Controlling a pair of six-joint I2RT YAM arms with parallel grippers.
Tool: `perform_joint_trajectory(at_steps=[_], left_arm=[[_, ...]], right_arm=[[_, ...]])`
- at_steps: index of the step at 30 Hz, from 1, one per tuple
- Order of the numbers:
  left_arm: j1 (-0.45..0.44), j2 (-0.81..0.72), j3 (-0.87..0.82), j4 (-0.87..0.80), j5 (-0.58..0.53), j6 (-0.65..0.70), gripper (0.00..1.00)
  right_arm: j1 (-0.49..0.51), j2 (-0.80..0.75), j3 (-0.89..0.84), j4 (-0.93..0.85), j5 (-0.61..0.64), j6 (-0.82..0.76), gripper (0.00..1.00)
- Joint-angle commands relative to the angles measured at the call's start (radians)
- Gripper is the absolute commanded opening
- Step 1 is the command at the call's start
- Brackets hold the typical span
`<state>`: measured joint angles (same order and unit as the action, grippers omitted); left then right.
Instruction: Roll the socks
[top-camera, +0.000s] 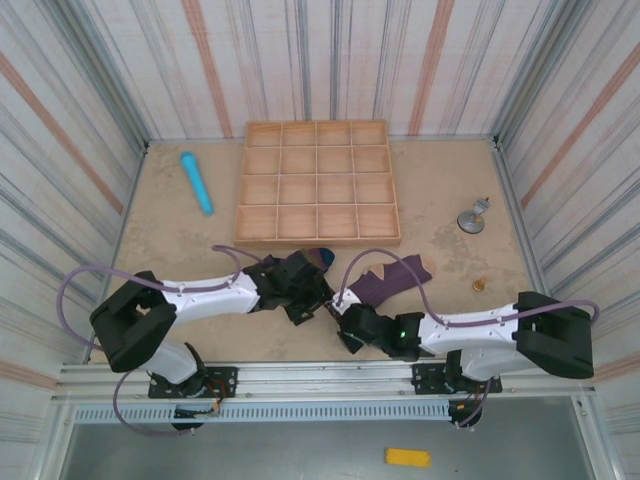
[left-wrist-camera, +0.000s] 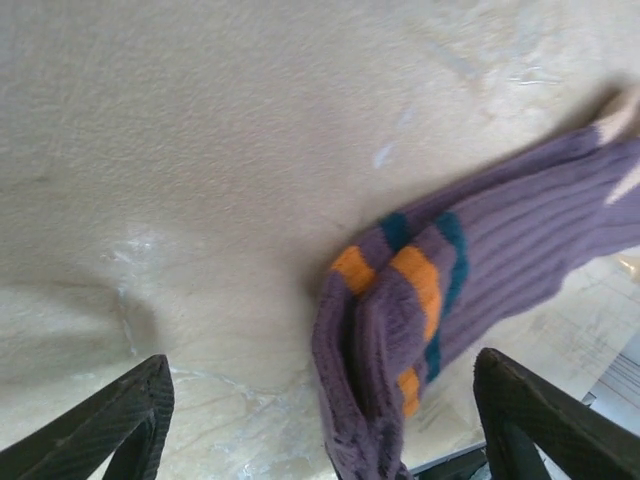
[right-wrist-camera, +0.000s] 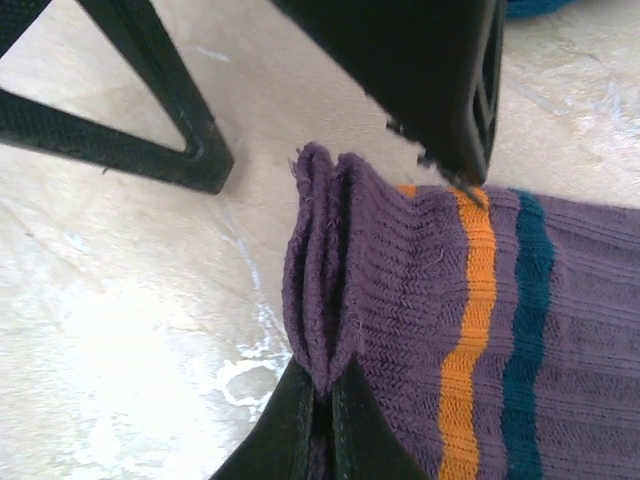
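The purple ribbed socks (top-camera: 392, 278) lie layered together on the table in front of the tray, their cuffs towards the arms. Orange and teal bands cross the cuffs (right-wrist-camera: 470, 300). My right gripper (right-wrist-camera: 322, 385) is shut on the folded cuff edge, pinching several layers; it sits at the socks' near left end (top-camera: 341, 309). My left gripper (left-wrist-camera: 322, 368) is open, its dark fingers (left-wrist-camera: 110, 425) spread wide either side of the raised cuff (left-wrist-camera: 385, 340), not touching it. From above, the left gripper (top-camera: 312, 297) faces the right one closely.
A wooden tray (top-camera: 318, 240) with many compartments stands at the back centre. A light blue cylinder (top-camera: 196, 181) lies to its left. A small metal piece (top-camera: 473, 217) and a tiny gold piece (top-camera: 479, 284) sit at the right. Striped walls enclose the table.
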<state>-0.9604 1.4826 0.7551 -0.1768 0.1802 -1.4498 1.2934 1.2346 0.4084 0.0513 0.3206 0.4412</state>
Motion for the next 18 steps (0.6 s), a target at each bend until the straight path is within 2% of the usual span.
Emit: perform_joint_trajectory(at_steps=[1,4,9,12,18], left_arm=[[0.007,-0.051,0.039,-0.015,0.007,0.167,0.79],[0.01,-0.079,0.022,-0.014,-0.052,0.233,0.7],[0.043,-0.132,-0.004,-0.005,-0.035,0.304,0.64],[0.041,-0.168,0.018,-0.048,-0.032,0.349,0.6],[0.017,-0.178,0.012,-0.056,-0.057,0.416,0.57]], right_arm=[[-0.058,-0.032,-0.033,-0.038,-0.148,0.086,0.0],[-0.119,-0.034,-0.049,-0.022,-0.24,0.128,0.0],[-0.201,-0.021,-0.059,-0.016,-0.366,0.202,0.0],[-0.208,-0.038,-0.069,-0.025,-0.388,0.243,0.0],[-0.259,-0.139,-0.102,-0.118,-0.426,0.279,0.0]])
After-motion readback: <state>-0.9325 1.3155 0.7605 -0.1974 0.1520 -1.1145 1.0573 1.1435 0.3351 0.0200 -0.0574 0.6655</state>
